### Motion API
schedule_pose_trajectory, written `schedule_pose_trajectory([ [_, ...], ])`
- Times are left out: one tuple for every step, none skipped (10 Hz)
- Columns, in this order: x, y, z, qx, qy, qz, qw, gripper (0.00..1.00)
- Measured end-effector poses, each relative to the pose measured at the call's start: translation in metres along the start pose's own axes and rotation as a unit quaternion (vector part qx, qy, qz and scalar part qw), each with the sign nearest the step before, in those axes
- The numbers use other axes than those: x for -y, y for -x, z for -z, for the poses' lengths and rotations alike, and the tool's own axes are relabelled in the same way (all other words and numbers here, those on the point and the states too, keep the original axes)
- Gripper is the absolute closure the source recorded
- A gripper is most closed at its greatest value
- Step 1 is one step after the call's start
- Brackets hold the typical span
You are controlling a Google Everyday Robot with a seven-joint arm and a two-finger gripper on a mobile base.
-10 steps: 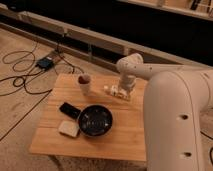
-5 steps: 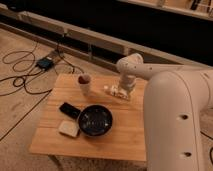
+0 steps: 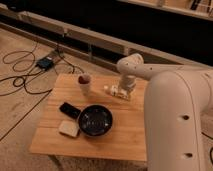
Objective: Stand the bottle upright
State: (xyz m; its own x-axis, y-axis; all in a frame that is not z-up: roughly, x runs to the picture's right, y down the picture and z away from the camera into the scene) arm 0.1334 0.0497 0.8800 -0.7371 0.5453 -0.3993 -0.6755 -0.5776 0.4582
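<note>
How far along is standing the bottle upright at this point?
Done: only the approach; the gripper is down at the bottle, right of the cup. In hand: nothing, jaws open, bottle lying on its side on the table. Left: grasp, tip upright, release.

small whitish bottle (image 3: 113, 90), lying on its side on table (image 3: 50, 134), right of cup (image 3: 85, 86), gripper (image 3: 126, 92) at its right end

Dim, warm light is falling from above onto the wooden table (image 3: 125, 136), and the white arm (image 3: 175, 110) on the right is catching the most of it. The gripper (image 3: 121, 91), over the far right part of the table, is sitting in soft light. The far background (image 3: 150, 35) is sinking into darkness
</note>
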Motion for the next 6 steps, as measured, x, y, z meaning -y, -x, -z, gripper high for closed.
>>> schedule_pose_trajectory([
  [0.013,-0.007,0.007,-0.014,-0.011,0.008,0.9998,0.35],
  [0.022,-0.012,0.015,-0.026,-0.016,0.017,0.9994,0.35],
  [0.029,-0.016,0.020,-0.037,-0.021,0.029,0.9987,0.35],
  [0.037,-0.020,0.024,-0.048,-0.026,0.044,0.9975,0.35],
  [0.042,-0.021,0.024,-0.055,-0.032,0.053,0.9965,0.35],
  [0.048,-0.020,0.020,-0.060,-0.041,0.061,0.9955,0.35],
])
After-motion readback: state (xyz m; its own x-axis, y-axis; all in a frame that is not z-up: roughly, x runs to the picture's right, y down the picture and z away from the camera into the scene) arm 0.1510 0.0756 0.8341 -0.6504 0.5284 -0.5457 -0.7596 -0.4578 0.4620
